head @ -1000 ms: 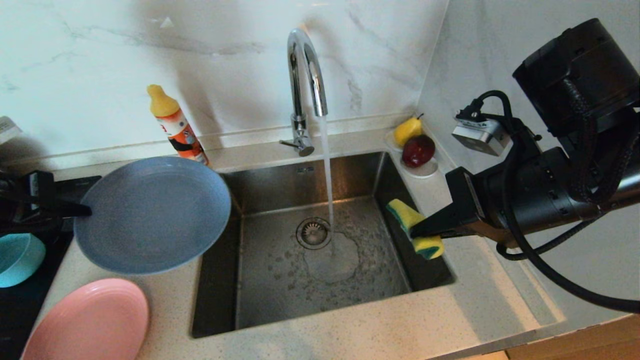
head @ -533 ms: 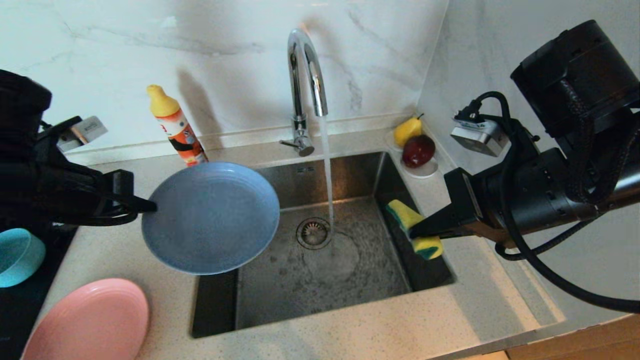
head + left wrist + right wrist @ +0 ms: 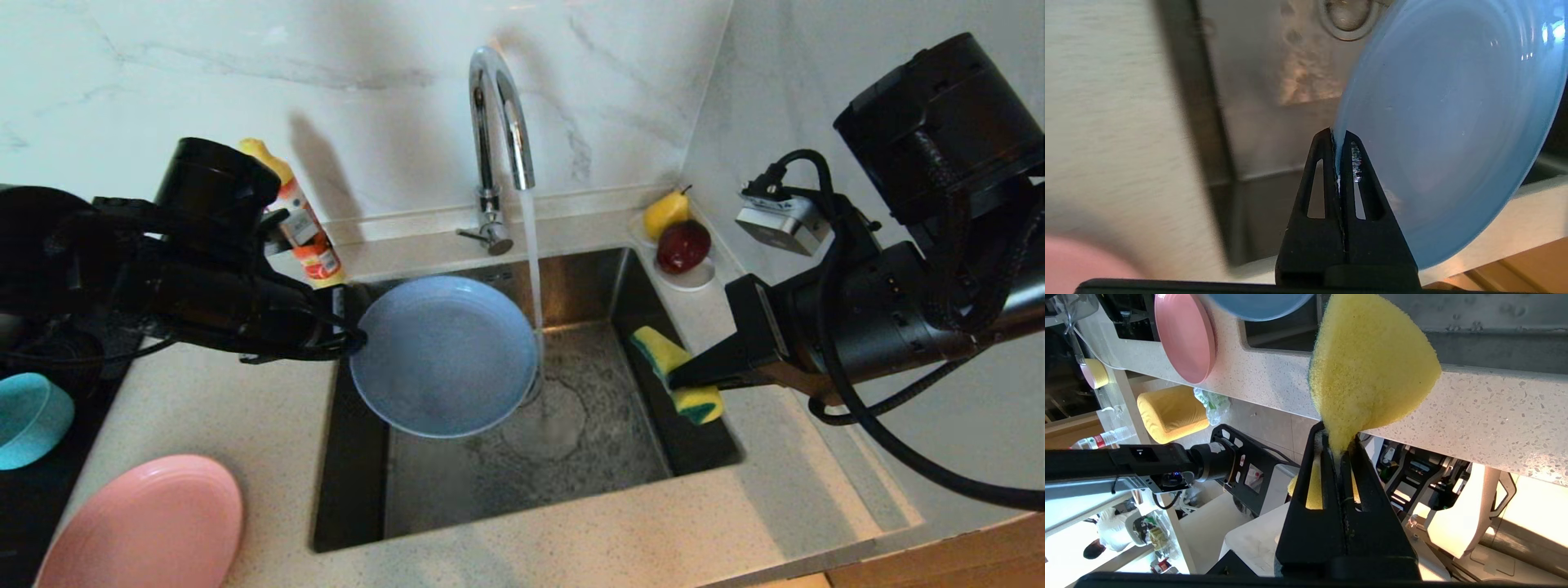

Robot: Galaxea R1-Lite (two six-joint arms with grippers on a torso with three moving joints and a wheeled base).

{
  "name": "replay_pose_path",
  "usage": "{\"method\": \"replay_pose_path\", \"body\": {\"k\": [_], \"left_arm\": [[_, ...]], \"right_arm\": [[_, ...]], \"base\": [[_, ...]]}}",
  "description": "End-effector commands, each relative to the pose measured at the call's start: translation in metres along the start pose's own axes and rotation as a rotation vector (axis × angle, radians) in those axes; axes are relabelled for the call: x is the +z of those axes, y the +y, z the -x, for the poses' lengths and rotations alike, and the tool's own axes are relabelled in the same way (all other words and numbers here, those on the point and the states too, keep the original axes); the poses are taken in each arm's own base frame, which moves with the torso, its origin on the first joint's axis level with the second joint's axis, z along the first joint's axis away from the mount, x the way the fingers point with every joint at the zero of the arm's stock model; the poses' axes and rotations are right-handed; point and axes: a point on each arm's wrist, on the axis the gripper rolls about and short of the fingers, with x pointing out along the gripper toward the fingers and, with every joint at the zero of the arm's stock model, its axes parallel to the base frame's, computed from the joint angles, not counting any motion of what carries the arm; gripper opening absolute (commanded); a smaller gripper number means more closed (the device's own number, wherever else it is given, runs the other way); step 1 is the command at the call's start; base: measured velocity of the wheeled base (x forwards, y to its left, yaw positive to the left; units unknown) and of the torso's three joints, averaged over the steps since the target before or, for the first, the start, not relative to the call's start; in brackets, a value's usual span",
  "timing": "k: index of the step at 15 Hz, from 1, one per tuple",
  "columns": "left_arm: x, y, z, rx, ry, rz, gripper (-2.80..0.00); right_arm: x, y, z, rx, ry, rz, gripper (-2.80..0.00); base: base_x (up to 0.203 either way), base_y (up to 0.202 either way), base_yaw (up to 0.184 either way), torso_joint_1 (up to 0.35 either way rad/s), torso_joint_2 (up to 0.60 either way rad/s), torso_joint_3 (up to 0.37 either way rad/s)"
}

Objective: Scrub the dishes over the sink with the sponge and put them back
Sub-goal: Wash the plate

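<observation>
Marble-backed speckled table (image 3: 245,416) w/ steel sink (image 3: 457,490) set in its middle, tap (image 3: 500,122) running. At table's left edge: teal bowl (image 3: 28,420), pink plate (image 3: 143,527) at front-left corner. Left gripper (image 3: 353,336) pinches rim of light-blue plate (image 3: 445,355), held over sink's left-back part, water stream just beside its right edge. Right gripper (image 3: 682,377) is clamped on yellow-green sponge (image 3: 673,371) over sink's right edge. Fruit saucer (image 3: 690,282) at back-right corner.
</observation>
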Motion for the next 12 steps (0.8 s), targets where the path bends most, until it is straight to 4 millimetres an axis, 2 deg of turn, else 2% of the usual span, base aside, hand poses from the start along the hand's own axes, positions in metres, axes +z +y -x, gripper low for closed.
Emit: {"method": "replay_pose_path", "body": {"k": [1,6,12], "left_arm": [[-0.002,-0.012,-0.03,-0.004,0.045,0.013,-2.8],[-0.004,-0.032,-0.071,0.023,-0.008,0.034,-2.8],[0.004,-0.045,-0.09,0.001,-0.018,0.073,-2.8]], "right_arm": [[0.0,0.001,0.001,0.002,-0.002,-0.001,-2.8],[0.0,0.002,0.003,0.009,-0.007,0.005,-2.8],[0.0,0.002,0.004,0.008,-0.008,0.007,-2.8]], "base": [[0.0,0.0,0.0,0.0,0.0,0.0],[0.0,0.0,0.0,0.0,0.0,0.0],[0.0,0.0,0.0,0.0,0.0,0.0]]}}
